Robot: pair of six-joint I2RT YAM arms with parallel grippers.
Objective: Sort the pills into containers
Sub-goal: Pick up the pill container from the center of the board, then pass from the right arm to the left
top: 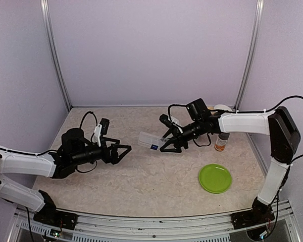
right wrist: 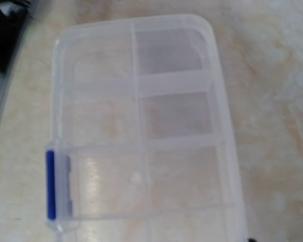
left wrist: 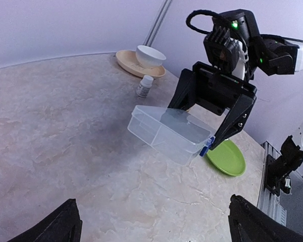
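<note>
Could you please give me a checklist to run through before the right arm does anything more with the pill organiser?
1. Right gripper grip on the pill organiser: ok, jaws shut on one end.
2. Organiser level: not ok, it hangs tilted above the table.
3. Left gripper free: ok, open and empty.
4. Set-down spot under it: ok, the green plate and bottle stand off to the side.
5. Pills located: cannot tell, none clearly visible.
</note>
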